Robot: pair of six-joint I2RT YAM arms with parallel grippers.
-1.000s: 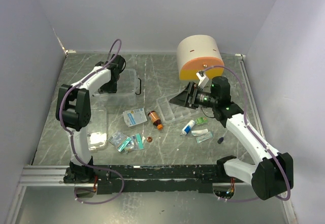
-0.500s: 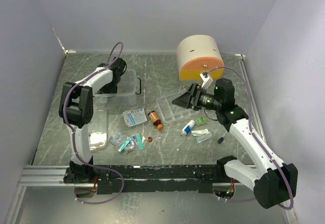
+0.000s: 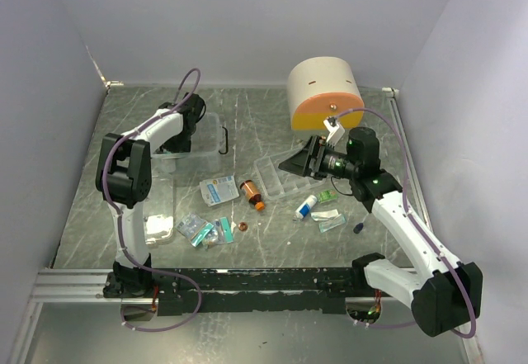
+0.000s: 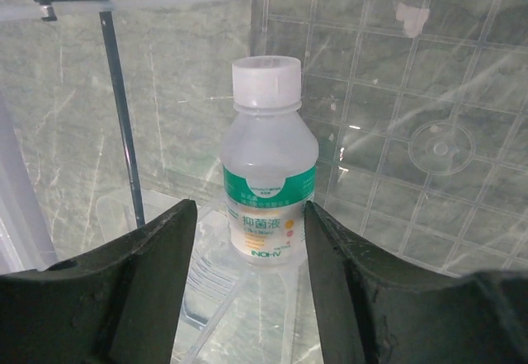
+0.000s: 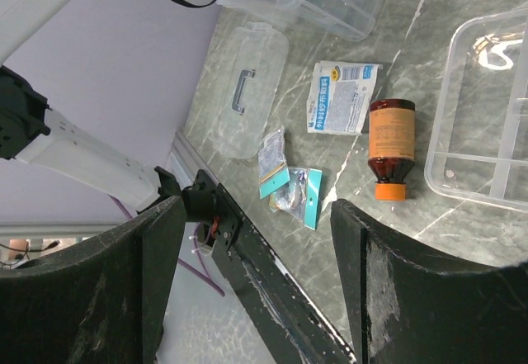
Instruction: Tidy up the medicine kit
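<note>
The medicine kit's clear box (image 3: pixel 206 148), with a black handle (image 3: pixel 225 139), stands at the back left. My left gripper (image 3: pixel 183 129) reaches into it. Inside, a white bottle with a green label (image 4: pixel 266 191) lies on its side on the box floor. My left gripper (image 4: pixel 249 205) is open around it, with a gap showing on the left side. The clear divided tray (image 3: pixel 276 174) lies mid-table. My right gripper (image 3: pixel 299 159) hovers open and holds nothing high above the tray.
An amber bottle with an orange cap (image 3: pixel 252 193), a blue-white packet (image 3: pixel 218 189), teal-edged bags (image 3: pixel 206 230), a white tube (image 3: pixel 306 207) and green packets (image 3: pixel 327 195) lie scattered. A clear lid (image 3: pixel 158 205) lies front left. A beige and orange cabinet (image 3: pixel 324 92) stands behind.
My left gripper's jaws have spread wider around the white bottle and the left arm has shifted slightly. The right arm moved a little to the right, then held still.
</note>
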